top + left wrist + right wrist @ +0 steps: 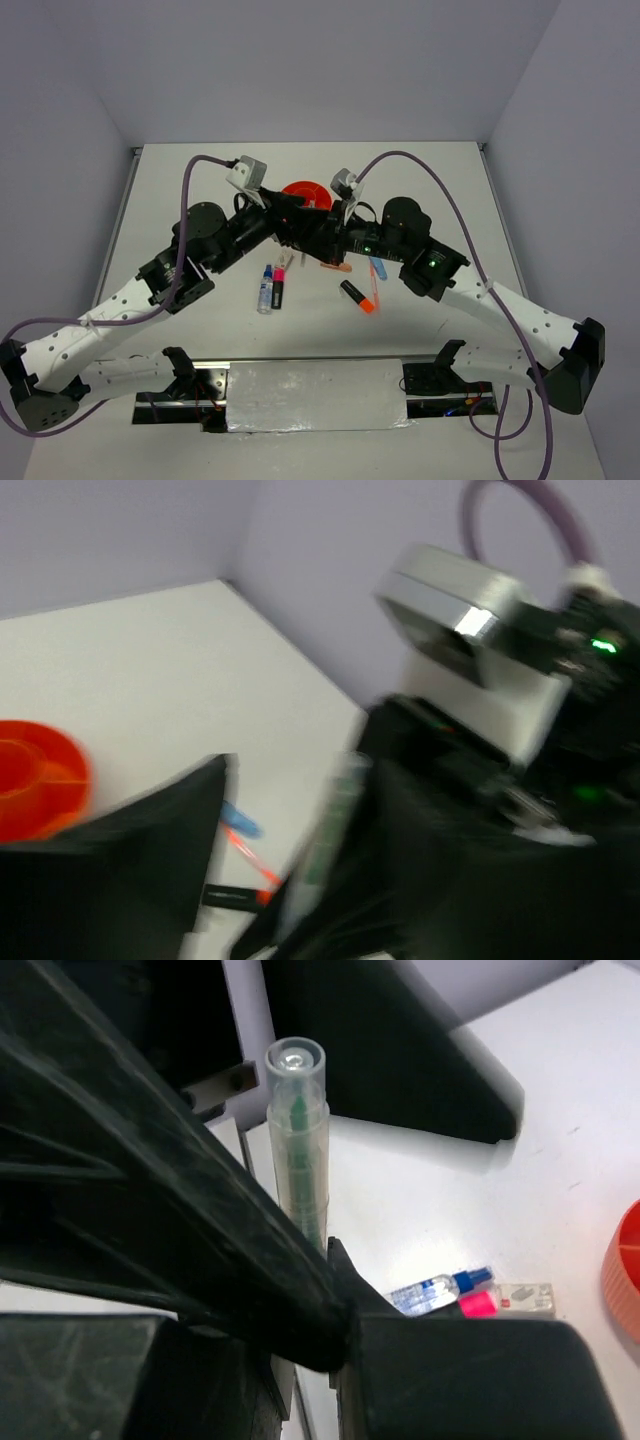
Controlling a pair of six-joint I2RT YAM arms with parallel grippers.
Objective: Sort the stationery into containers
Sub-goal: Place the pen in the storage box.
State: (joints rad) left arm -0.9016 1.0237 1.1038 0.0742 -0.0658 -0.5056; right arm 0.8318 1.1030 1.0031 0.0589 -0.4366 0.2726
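A clear pen with a green core stands upright, pinched between the fingers of my right gripper, which is shut on it. My left gripper is right beside it, its jaws apart around the same pen; that view is blurred. Both grippers meet just in front of the orange round organiser. On the table lie a blue-capped bottle, a pink-black highlighter, an orange-black highlighter, a peach piece and a light-blue piece.
Both arms reach in over the middle of the white table, and their purple cables arc above it. A grey wall closes off the back and the sides. A silver plate sits between the arm bases at the near edge.
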